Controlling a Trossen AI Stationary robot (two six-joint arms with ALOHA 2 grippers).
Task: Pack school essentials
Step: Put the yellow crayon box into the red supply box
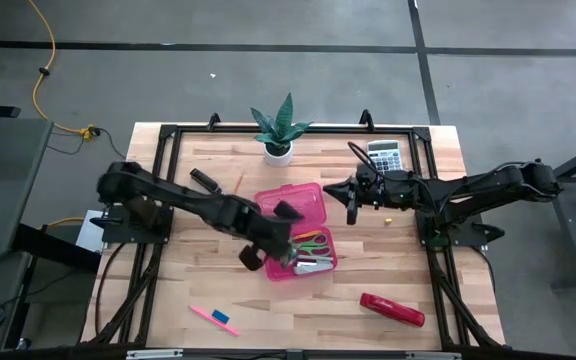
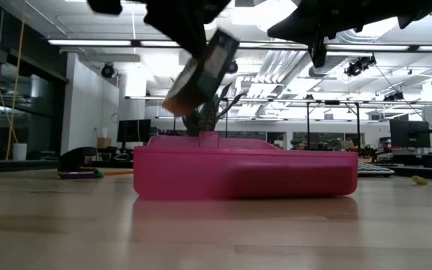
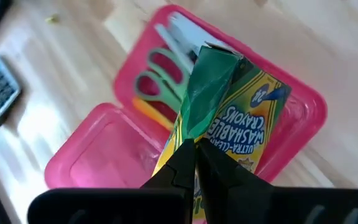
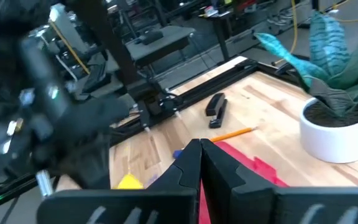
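The yellow-green crayon box (image 3: pixel 229 106) is in my left gripper (image 3: pixel 194 158), tilted in the air (image 2: pixel 205 67) above the open pink case (image 1: pixel 293 228). Inside the case's tray lie the green-handled scissors (image 3: pixel 160 78) and other small pieces. My left gripper (image 1: pixel 268 240) is over the tray's near left part. My right gripper (image 1: pixel 351 198) is shut on nothing and hovers beside the case's lid, on its right. The pink marker and blue eraser (image 1: pixel 214 319) lie near the table's near edge. The orange pencil (image 4: pixel 235 132) lies behind the case. A small yellow piece (image 1: pixel 389 220) lies right of the case. My left gripper pinches the crayon box between its two fingers at the box's near end (image 3: pixel 188 134), and the box runs on away from the fingers to its green flap end (image 3: pixel 213 59). The box is lifted clear of the case and hangs tilted.
A potted plant (image 1: pixel 278 138) and the grey calculator (image 1: pixel 385 155) stand at the far edge. The red stapler (image 1: pixel 392 309) lies near right. A small black object (image 1: pixel 204 180) rests left of the pencil. Bare wood shows at the table's near left.
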